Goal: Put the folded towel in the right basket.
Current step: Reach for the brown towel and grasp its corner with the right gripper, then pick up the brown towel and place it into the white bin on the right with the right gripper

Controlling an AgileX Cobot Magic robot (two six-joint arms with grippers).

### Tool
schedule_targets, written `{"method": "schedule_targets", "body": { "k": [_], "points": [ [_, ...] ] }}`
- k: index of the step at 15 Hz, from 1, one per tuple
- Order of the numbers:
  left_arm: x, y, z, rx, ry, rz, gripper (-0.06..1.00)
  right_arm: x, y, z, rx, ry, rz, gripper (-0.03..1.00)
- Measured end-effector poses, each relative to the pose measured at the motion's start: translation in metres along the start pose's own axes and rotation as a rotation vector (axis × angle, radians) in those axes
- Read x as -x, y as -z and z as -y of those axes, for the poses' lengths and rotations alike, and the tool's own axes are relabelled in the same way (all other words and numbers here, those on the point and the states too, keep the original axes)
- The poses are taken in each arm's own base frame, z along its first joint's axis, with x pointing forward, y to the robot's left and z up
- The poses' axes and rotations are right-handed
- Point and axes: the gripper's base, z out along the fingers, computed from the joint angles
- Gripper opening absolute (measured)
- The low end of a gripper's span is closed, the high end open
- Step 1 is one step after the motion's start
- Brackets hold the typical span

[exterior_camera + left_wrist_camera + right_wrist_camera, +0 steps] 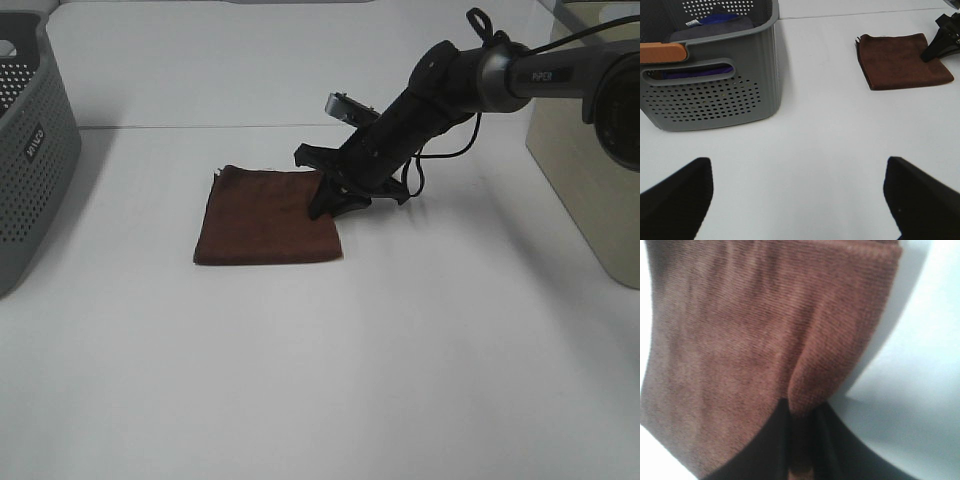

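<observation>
A folded brown towel [262, 217] lies flat on the white table, left of centre in the exterior high view. It also shows in the left wrist view [900, 60] and fills the right wrist view [755, 335]. My right gripper [328, 200] reaches in from the right and is shut on the towel's right edge, pinching a raised fold between its fingers [765, 450]. The beige right basket [590, 170] stands at the right edge. My left gripper [800, 200] is open and empty, high over bare table, with only its two dark fingertips [675, 200] showing.
A grey perforated basket [30, 150] stands at the left edge; in the left wrist view it [715, 90] holds dark cloths and has an orange handle. A seam in the table surface runs behind the towel.
</observation>
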Motion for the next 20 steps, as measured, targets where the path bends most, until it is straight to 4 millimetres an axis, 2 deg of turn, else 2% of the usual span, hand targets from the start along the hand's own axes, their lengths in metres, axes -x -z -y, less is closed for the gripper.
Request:
{"method": "schedule_targets", "body": {
  "k": [1,3,5,8,10,14,18,20],
  "points": [
    [0.0,0.0,0.0,0.0,0.0,0.0,0.88,0.0,0.0,0.0,-0.004,0.0,-0.001,0.03],
    [0.0,0.0,0.0,0.0,0.0,0.0,0.88,0.0,0.001,0.0,-0.007,-0.002,-0.003,0.01],
    [0.0,0.0,0.0,0.0,0.0,0.0,0.88,0.003,0.012,-0.005,-0.017,0.03,-0.004,0.01],
    [0.0,0.0,0.0,0.0,0.0,0.0,0.88,0.02,0.064,-0.034,-0.025,0.129,0.048,0.01],
    [0.0,0.0,0.0,0.0,0.0,0.0,0.88,0.025,0.091,-0.05,-0.018,0.168,0.069,0.01],
    [0.0,0.0,0.0,0.0,0.0,0.0,0.88,0.025,0.129,-0.068,-0.032,0.222,0.094,0.01],
    [0.0,0.0,0.0,0.0,0.0,0.0,0.88,0.022,0.196,-0.088,-0.145,0.3,0.176,0.01],
    [0.0,0.0,0.0,0.0,0.0,0.0,0.88,0.016,0.235,-0.088,-0.2,0.308,0.193,0.01]
  ]
}}
